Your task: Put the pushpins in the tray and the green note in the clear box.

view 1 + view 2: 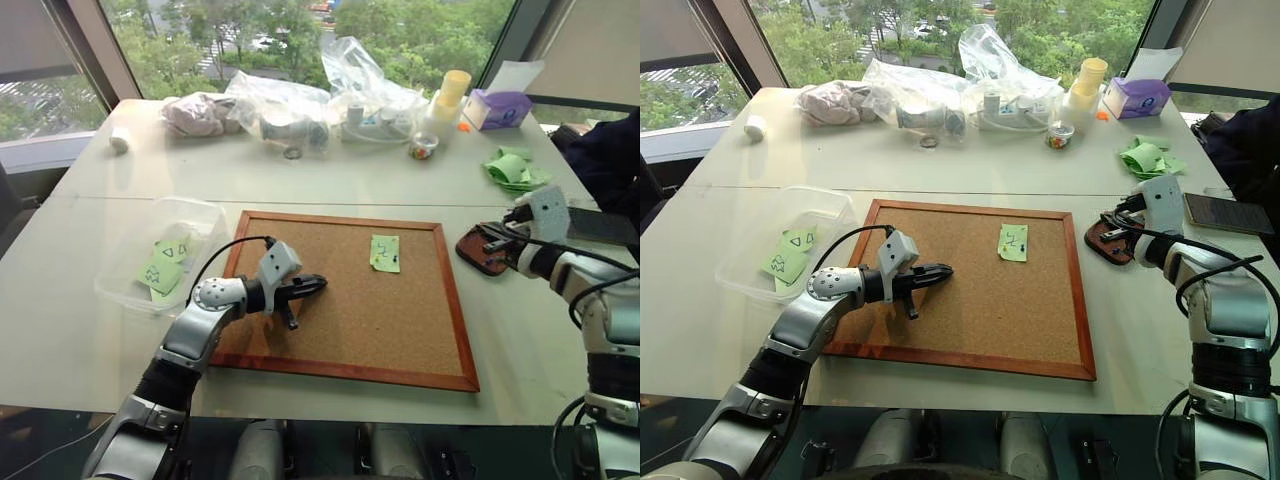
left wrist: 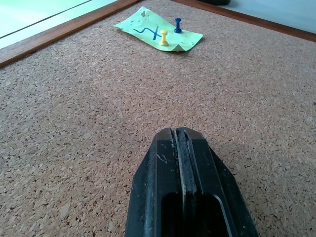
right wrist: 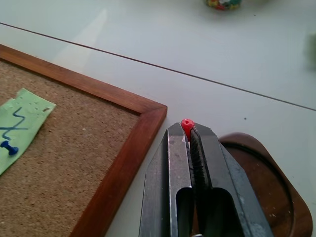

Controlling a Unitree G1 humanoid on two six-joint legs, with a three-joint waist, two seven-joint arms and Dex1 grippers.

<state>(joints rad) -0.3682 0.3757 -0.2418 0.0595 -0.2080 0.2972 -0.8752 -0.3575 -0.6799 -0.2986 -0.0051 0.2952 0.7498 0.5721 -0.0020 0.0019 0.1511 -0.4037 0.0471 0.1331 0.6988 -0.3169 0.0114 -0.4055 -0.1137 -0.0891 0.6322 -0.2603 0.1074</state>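
The right tool (image 3: 190, 132) is closed on a red pushpin (image 3: 186, 123), whose small head sticks out between the two black fingertips. This tool is above the near edge of the tray (image 3: 276, 187), a small dark reddish-brown dish that stands on the white table (image 1: 330, 180) just beside the right side of the corkboard (image 1: 345, 300). The left tool (image 1: 312, 286) is shut with nothing between its fingers, and it is low over the left part of the cork surface, pointing toward the middle of the board. The green note (image 1: 385, 252) lies on the upper right area of the corkboard, well apart from the left tool, and it carries a dark pen mark. Two more pins stand in the note, a blue pushpin (image 2: 177, 25) and a yellow pushpin (image 2: 164, 37), close to each other near one edge of the paper. The clear box (image 1: 200, 222) stands on the table just beside the left side of the corkboard, and inside it lie other light-green notes (image 1: 165, 262) with triangle drawings. Far behind the board, along the window, there are crinkled plastic bags (image 1: 340, 90), a purple tissue box (image 1: 500, 108) and some crumpled green papers (image 1: 515, 168) near the right edge of the table.
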